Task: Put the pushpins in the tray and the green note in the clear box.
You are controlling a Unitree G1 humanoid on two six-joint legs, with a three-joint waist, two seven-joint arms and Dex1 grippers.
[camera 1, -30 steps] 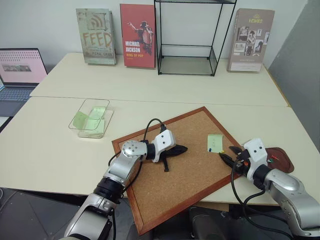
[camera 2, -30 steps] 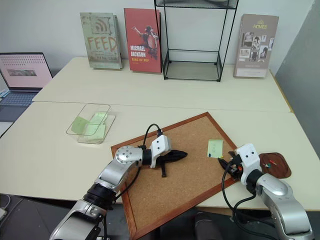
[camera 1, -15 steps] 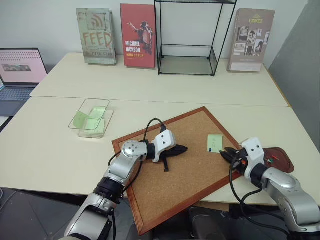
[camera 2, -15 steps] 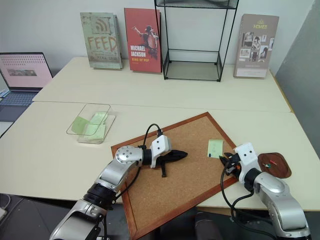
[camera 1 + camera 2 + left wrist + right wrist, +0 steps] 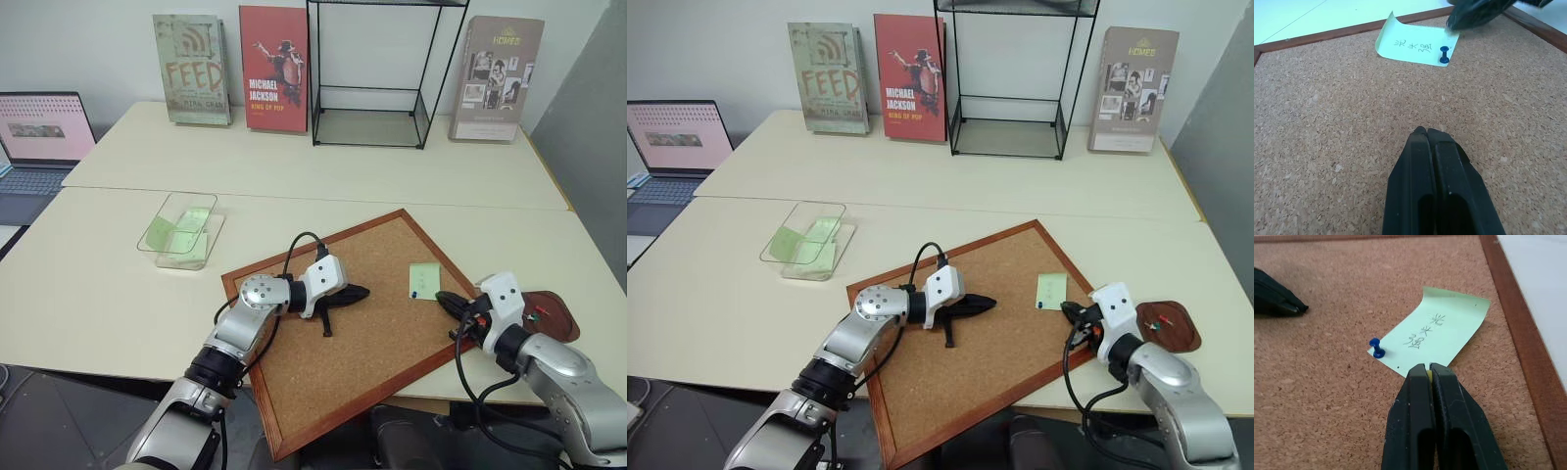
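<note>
The green note (image 5: 424, 279) lies on the corkboard's right part, held down by a blue pushpin (image 5: 1376, 348) at one corner. My right gripper (image 5: 441, 297) is shut on a yellow pushpin, its tips just short of the note's near edge, between the note and the tray (image 5: 563, 328). The dark red-brown tray sits on the table right of the board, with small pushpins (image 5: 1156, 321) in it. My left gripper (image 5: 358, 292) is shut and rests on the cork mid-board, pointing toward the note. The clear box (image 5: 162, 250) stands to the left with green slips inside.
The wood-framed corkboard (image 5: 294, 392) lies skewed over the table's front edge. Three books (image 5: 269, 69) and a black wire shelf (image 5: 367, 127) stand along the back wall. A laptop (image 5: 39, 137) sits at far left.
My right gripper's fingers have closed from open to shut, staying beside the note. The left gripper has not moved.
</note>
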